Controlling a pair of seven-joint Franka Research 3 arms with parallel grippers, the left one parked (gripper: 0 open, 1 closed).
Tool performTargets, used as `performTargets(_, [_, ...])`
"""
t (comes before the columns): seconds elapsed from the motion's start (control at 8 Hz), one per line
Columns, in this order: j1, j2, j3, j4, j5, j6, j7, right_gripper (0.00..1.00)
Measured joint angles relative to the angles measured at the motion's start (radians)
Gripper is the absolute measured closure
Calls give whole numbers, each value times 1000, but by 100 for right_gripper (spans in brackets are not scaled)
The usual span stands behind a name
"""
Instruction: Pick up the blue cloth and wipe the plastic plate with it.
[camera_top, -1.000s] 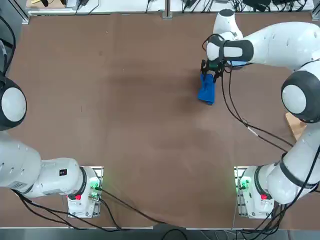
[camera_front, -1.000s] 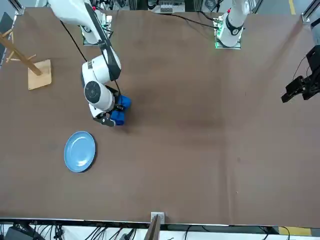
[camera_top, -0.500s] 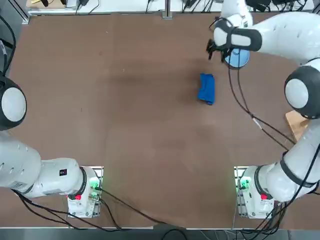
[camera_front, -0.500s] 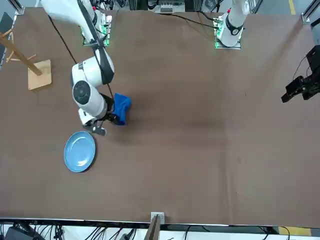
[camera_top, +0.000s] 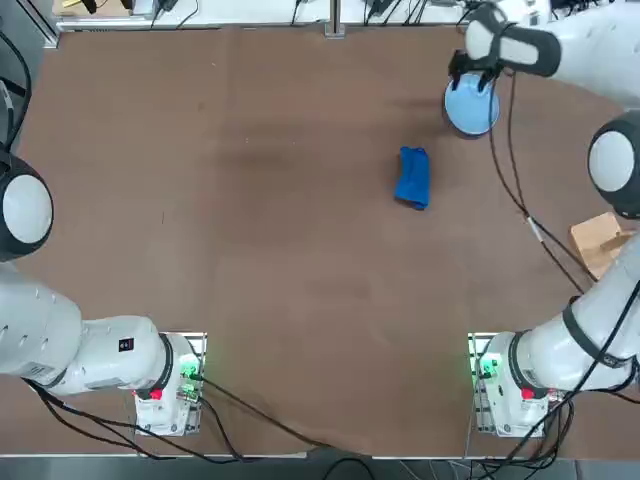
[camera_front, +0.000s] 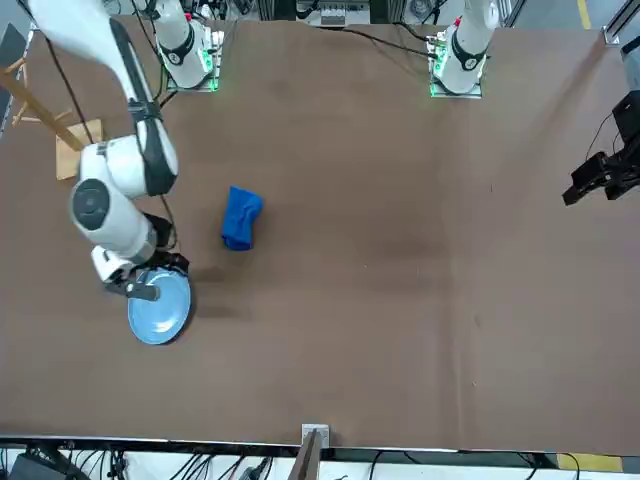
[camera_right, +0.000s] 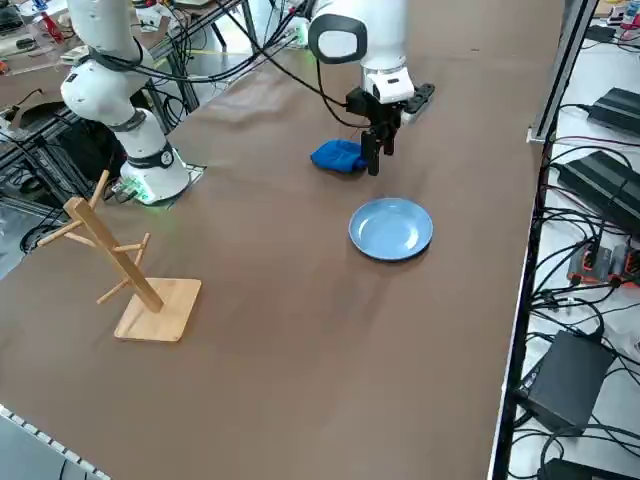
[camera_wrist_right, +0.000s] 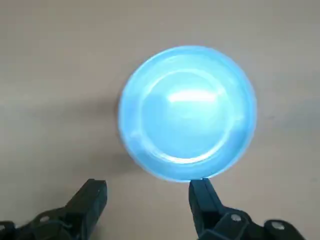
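One blue cloth (camera_top: 412, 177) crumpled on the table (camera_top: 280, 230), well in from its far edge, plastic plate (camera_top: 471, 109) near the far right corner, right gripper (camera_wrist_right: 148, 192) above the plate's near rim, fingers apart, empty.

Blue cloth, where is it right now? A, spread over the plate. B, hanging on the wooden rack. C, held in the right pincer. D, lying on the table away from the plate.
D: the blue cloth lies bunched on the table, apart from the plastic plate, while the right pincer hangs open and empty beside the plate.
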Motion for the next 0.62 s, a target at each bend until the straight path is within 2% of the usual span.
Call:
performTargets(0.25, [-62,-44,2,46,1,-79,-59,0])
performTargets(0.62, [-95,-226,10,72,37,-242,-86,0])
